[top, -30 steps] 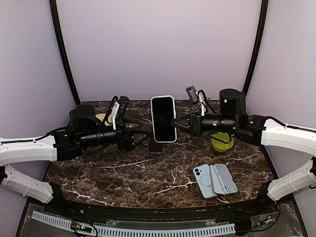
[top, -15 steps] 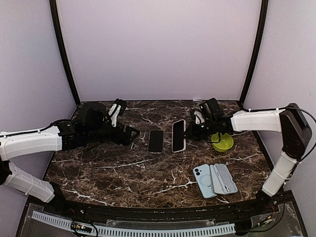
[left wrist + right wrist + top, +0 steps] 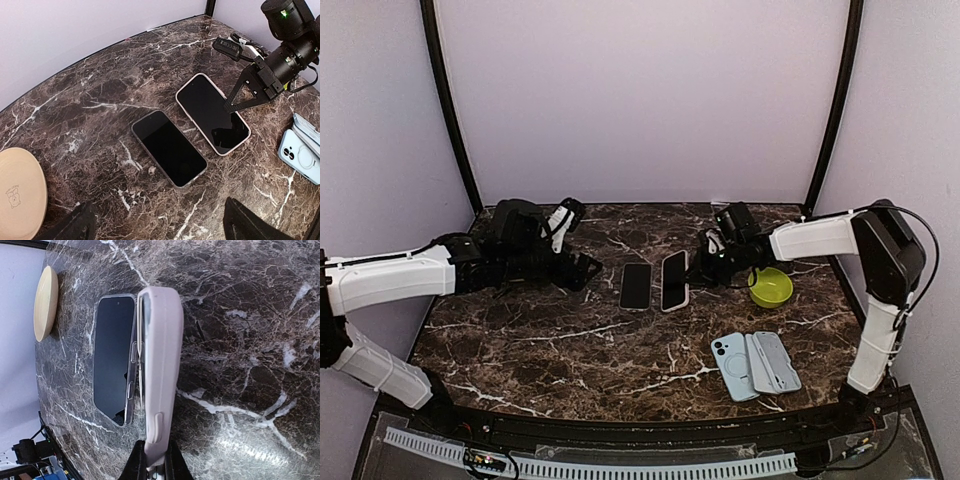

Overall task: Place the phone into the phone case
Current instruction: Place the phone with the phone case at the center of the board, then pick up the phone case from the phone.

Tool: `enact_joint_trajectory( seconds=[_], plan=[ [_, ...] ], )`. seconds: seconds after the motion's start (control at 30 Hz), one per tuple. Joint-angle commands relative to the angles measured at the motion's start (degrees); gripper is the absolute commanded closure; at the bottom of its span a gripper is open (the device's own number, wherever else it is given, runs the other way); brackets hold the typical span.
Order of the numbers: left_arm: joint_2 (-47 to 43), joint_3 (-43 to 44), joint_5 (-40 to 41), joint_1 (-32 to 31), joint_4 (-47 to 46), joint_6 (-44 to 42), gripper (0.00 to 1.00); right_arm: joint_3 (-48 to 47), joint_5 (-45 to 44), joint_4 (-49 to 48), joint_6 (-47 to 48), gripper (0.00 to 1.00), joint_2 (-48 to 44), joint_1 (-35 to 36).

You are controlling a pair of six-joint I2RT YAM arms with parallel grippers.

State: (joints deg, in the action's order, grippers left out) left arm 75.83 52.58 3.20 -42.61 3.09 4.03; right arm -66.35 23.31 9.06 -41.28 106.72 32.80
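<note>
Phone (image 3: 674,281): black screen upward, seated in a pale pink case (image 3: 161,365) whose rim shows all round the glass in the left wrist view. Whether it is fully clicked in cannot be told.

Location: on or just above the table (image 3: 570,350), just right of the dark phone (image 3: 635,286) and not touching it.

Change noted: a second ago the phone was held upright, high over the dark phone, with its screen to the top camera. It has since been brought down and laid over. Judgement: insertion looks done, and only set-down and release remain.

Orientation: the long axis runs near-to-far, almost parallel to the dark phone, with the far end leaning slightly away from it. The edge away from the dark phone appears raised, since the right wrist view sees the case's side and back. Which end carries the camera cannot be told.

Right gripper (image 3: 694,268): pressed together on that raised long edge, reaching in from the side away from the dark phone.

Left gripper (image 3: 588,268): spread wide, holding nothing, now drawn back on the opposite side of the dark phone.
</note>
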Motion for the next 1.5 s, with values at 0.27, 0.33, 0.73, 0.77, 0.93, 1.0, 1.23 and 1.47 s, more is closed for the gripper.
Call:
enact_joint_trajectory(
  seconds=[0.27, 0.33, 0.73, 0.77, 0.93, 1.0, 1.23, 1.47],
  plan=[
    [-2.0, -1.3, -2.0, 2.2, -1.6, -0.4, 0.09, -2.0, -4.8, 2.5, 0.7, 0.74, 4.2, -0.5],
    [-2.3, -1.5, -2.0, 2.3, -1.7, -0.5, 0.09, -1.2, -5.5, 2.2, 0.2, 0.73, 3.8, -0.5],
    [-2.2, -1.9, -2.6, 2.7, -2.0, -0.1, 0.09, -4.4, -16.1, 10.0, 2.4, 0.53, 1.4, 2.9],
    [-2.2, -1.9, -2.6, 2.7, -2.0, 0.0, 0.09, -5.7, -18.9, 12.3, 3.2, 0.5, 0.8, 3.7],
    [-2.0, -2.0, -2.7, 2.9, -2.0, 0.0, 0.09, -15.0, -37.2, 31.0, 7.4, 0.42, -0.6, 8.8],
    [-2.1, -2.1, -2.6, 3.0, -2.0, 0.0, 0.09, -16.4, -44.3, 38.3, 7.0, 0.37, -1.3, 10.8],
    [-2.1, -2.1, -3.0, 3.1, -2.0, 0.2, 0.09, -3.2, -43.4, 46.0, 0.6, 0.01, -14.6, 13.0],
    [-1.8, -2.0, -5.1, 3.2, -2.0, 0.6, 0.09, 13.2, -35.1, 44.0, -4.6, 0.31, -30.1, 11.5]
  ],
)
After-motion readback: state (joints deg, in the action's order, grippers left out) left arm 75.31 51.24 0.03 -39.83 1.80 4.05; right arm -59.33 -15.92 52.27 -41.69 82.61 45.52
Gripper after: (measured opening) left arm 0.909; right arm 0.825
